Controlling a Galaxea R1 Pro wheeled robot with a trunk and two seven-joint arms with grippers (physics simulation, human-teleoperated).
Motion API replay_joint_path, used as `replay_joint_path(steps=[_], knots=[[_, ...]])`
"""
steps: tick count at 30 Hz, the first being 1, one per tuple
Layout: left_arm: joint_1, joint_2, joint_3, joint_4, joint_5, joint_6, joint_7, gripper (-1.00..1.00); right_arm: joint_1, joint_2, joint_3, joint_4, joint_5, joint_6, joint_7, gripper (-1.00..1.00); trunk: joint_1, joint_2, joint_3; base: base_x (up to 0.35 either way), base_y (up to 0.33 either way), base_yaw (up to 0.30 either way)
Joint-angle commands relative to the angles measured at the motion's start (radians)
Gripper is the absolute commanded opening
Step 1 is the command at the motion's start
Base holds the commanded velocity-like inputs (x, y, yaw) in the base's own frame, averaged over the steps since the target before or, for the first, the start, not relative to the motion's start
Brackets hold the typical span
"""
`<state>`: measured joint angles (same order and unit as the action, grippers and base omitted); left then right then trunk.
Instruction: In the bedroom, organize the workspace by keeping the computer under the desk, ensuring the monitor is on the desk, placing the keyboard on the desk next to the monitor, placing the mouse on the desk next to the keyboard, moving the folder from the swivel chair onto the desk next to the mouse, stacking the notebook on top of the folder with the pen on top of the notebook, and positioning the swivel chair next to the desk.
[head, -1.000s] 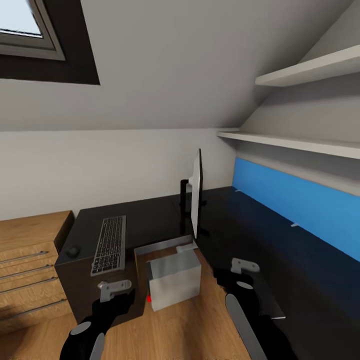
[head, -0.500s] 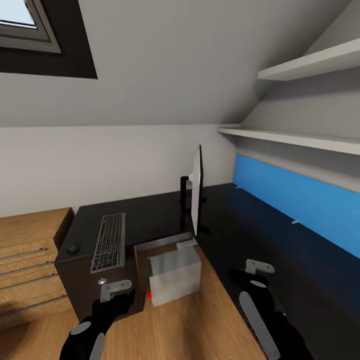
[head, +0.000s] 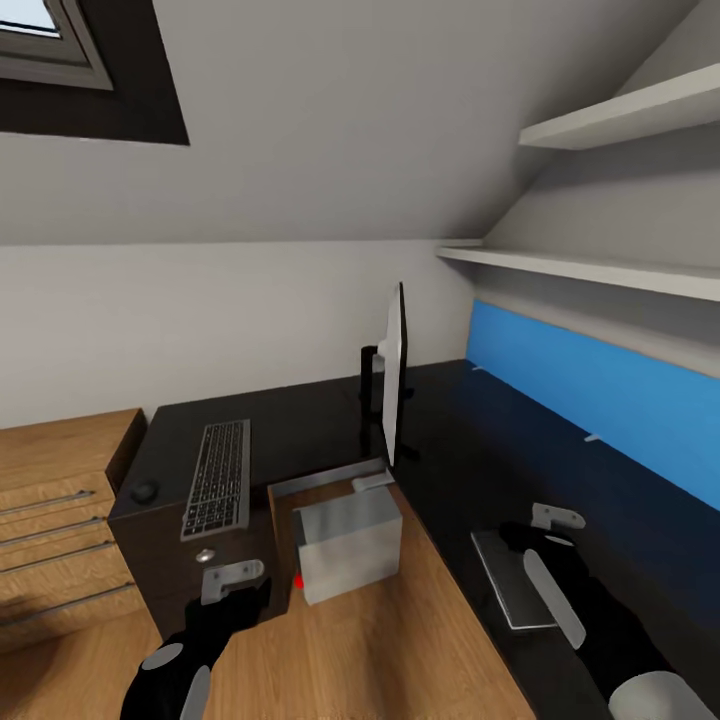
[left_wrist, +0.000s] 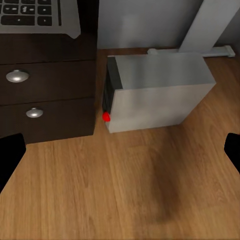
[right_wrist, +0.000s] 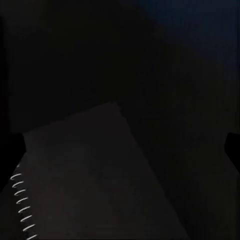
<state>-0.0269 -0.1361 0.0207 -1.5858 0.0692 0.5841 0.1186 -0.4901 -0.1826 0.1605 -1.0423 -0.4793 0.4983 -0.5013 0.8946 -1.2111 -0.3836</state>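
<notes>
Head view: the notebook (head: 508, 588) lies flat on the black desk (head: 470, 450), well apart from the keyboard (head: 218, 478) and mouse (head: 145, 491). The right gripper (head: 557, 520) hovers at its far edge; whether it grips, I cannot tell. The left gripper (head: 232, 580) hangs open, empty, near the computer (head: 350, 543). Judging so, the notebook step is in hand; next comes a firm pinch on its edge.

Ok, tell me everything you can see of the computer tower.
The computer is a boxy light grey tower with a darker grey strip along one edge and a small red button low on its front. It looks like smooth metal or plastic. It stands on the light wood floor in the recess under the desk, close beside the dark drawer unit, below the monitor. Neither gripper touches it.
</notes>
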Motion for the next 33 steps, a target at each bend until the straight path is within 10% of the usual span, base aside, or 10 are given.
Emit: replay_joint_path(steps=[1,17,25,33], knots=[[-0.001,-0.001,-0.001,-0.001,0.008,0.005,0.006,1.00,-0.010,-0.013,0.003,0.022,-0.010,-0.012,0.007,1.00,0.000,-0.001,-0.003,0.000,0.000,0.000],[-0.001,0.000,-0.002,0.000,0.007,0.003,0.006,1.00,-0.027,-0.046,0.005,0.058,-0.010,-0.050,0.041,1.00,0.000,-0.001,-0.010,0.125,0.000,0.000],[-0.001,-0.008,-0.013,0.002,0.007,0.002,0.006,1.00,-0.020,-0.001,-0.040,0.071,-0.057,-0.066,0.086,1.00,0.000,-0.001,-0.010,0.000,0.000,0.000],[-0.001,-0.019,-0.005,-0.003,0.007,0.003,0.007,1.00,-0.035,0.023,0.006,0.026,-0.024,-0.065,0.052,1.00,0.000,-0.001,-0.010,0.000,0.000,0.000]])
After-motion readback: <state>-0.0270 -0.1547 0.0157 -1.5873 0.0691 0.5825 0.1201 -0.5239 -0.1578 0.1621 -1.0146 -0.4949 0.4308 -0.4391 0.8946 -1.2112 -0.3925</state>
